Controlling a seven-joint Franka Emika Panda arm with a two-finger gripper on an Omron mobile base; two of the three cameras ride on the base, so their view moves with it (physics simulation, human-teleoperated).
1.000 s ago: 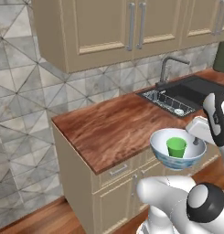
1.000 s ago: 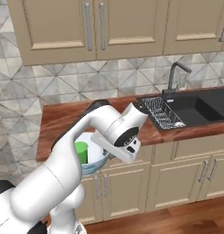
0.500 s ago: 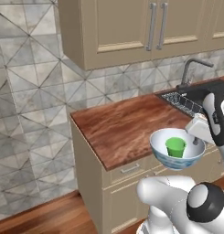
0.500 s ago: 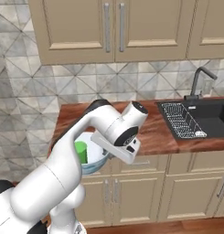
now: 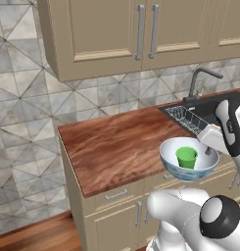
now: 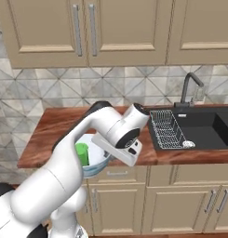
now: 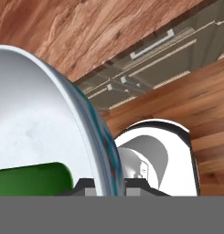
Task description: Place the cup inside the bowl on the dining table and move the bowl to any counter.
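You're looking at the gripper [image 7: 103, 185] pinching the rim of the bowl [image 5: 188, 162], jaws nearly pressed together on the thin wall; in the hand view the rim is running up between the fingertips at bottom centre. The bowl is hanging in the lower right of the left base view, just off the front edge of the counter [image 5: 116, 147], above the drawer fronts rather than over the wood top. The cup [image 5: 186, 157] is sitting upright inside the bowl, right of centre.

Open room: the counter top is lying bare from its left edge, mid-frame left, across to the dish rack [image 5: 186, 119] at right. The sink [image 6: 206, 128] and faucet [image 6: 189, 88] are bounding the right side. In the right base view the arm is covering most of the bowl, lower left of centre, with its rim close to the counter's front edge.
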